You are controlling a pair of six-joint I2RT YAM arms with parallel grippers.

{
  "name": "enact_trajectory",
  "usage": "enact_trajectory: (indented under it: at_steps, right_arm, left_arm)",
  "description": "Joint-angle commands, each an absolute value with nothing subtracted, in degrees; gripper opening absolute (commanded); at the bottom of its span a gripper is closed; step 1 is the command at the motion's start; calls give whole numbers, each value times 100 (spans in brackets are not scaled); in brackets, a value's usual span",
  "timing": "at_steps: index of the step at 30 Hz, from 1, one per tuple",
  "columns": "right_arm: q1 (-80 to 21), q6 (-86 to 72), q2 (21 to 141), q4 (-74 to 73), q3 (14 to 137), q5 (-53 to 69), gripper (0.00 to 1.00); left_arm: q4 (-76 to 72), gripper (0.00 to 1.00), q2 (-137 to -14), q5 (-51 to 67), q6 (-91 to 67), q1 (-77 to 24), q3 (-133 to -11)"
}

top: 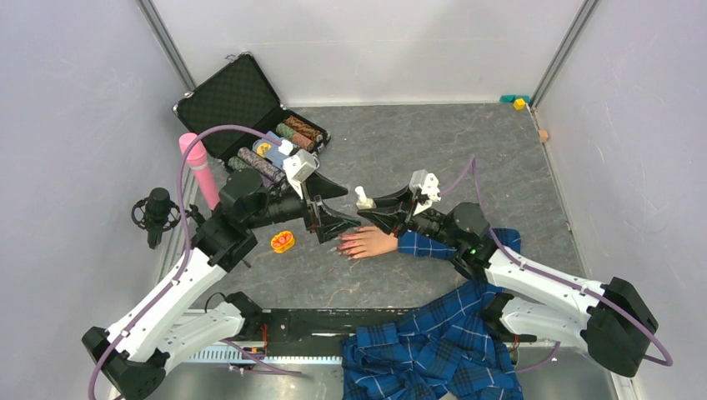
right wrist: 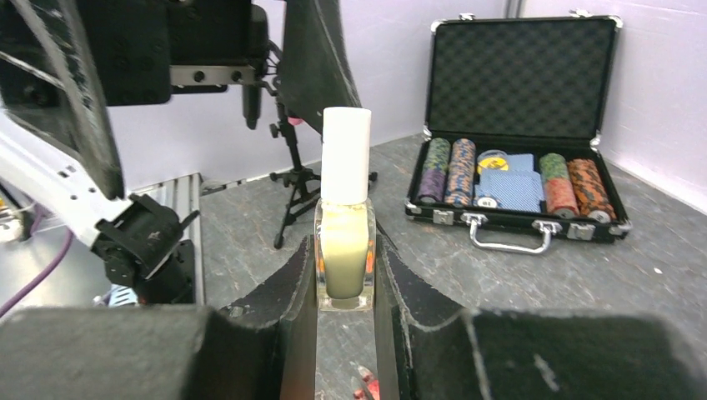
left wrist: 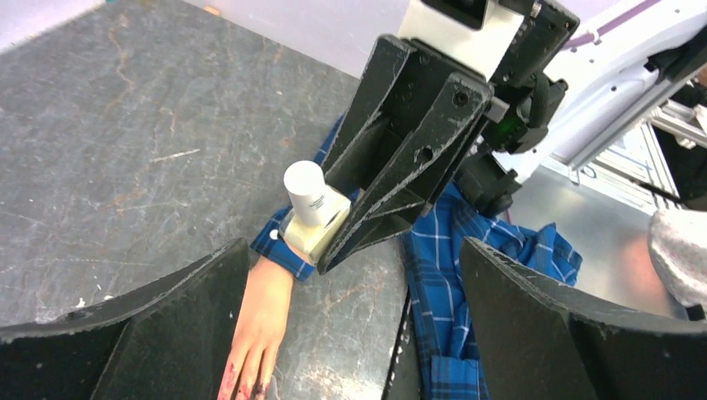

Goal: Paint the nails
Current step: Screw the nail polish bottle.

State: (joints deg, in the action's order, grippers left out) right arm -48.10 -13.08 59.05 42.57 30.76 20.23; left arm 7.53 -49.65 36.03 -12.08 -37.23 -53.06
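The flesh-coloured mannequin hand (top: 368, 242) lies flat on the grey table, its blue plaid sleeve (top: 421, 244) pointing right. Its reddish-pink nails (top: 341, 248) point left; they also show in the left wrist view (left wrist: 230, 379). My right gripper (top: 373, 212) is shut on a small clear bottle with a white cap (right wrist: 344, 225) and holds it upright high above the table. My left gripper (top: 348, 208) is wide open and empty. It hovers over the fingers and faces the bottle (top: 364, 198).
An open black case with poker chips (top: 242, 108) stands at the back left. A pink cylinder (top: 198, 169) and a small black stand (top: 157, 212) are at the left edge. An orange object (top: 283, 242) lies left of the hand. A plaid shirt (top: 433, 346) is bunched at the front.
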Motion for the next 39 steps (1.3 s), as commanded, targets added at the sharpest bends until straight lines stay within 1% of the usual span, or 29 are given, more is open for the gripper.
enact_trajectory:
  at_steps: [1, 5, 8, 15, 21, 22, 25, 28, 34, 36, 39]
  right_arm:
    - [-4922, -946, 6002, 4211, 3388, 1455, 0]
    - [-5161, -712, 6157, 3979, 3523, 880, 0]
    - [-5378, -483, 6313, 3707, 3700, 474, 0]
    - [-5624, -282, 6547, 3556, 3888, 117, 0]
    - [-5676, -199, 6679, 3427, 4003, 35, 0]
    - [-5680, -202, 6689, 3407, 4016, 35, 0]
    - [-5691, -176, 6702, 3368, 4036, 35, 0]
    - [-5695, -166, 6693, 3357, 4034, -96, 0]
    - [-5702, -176, 6682, 3349, 4034, -134, 0]
    - [-5704, -193, 6673, 3349, 4030, -138, 0]
    - [-5704, -203, 6661, 3357, 4025, -136, 0]
  left_arm:
    - [110, 100, -4866, 3341, -1658, -3576, -5171]
    - [102, 99, -5074, 3065, -2011, -3429, -5179]
    - [167, 96, -5355, 3179, -2229, -3295, -5275]
    - [192, 82, -5585, 3319, -2408, -3219, -5309]
    - [151, 53, -5595, 3375, -2413, -3208, -5291]
    - [151, 52, -5609, 3388, -2417, -3208, -5291]
    - [158, 51, -5651, 3432, -2426, -3208, -5300]
    - [167, 49, -5684, 3437, -2432, -3212, -5309]
    - [189, 48, -5726, 3494, -2426, -3211, -5326]
    - [190, 45, -5734, 3513, -2426, -3206, -5326]
    - [197, 45, -5771, 3528, -2432, -3205, -5335]
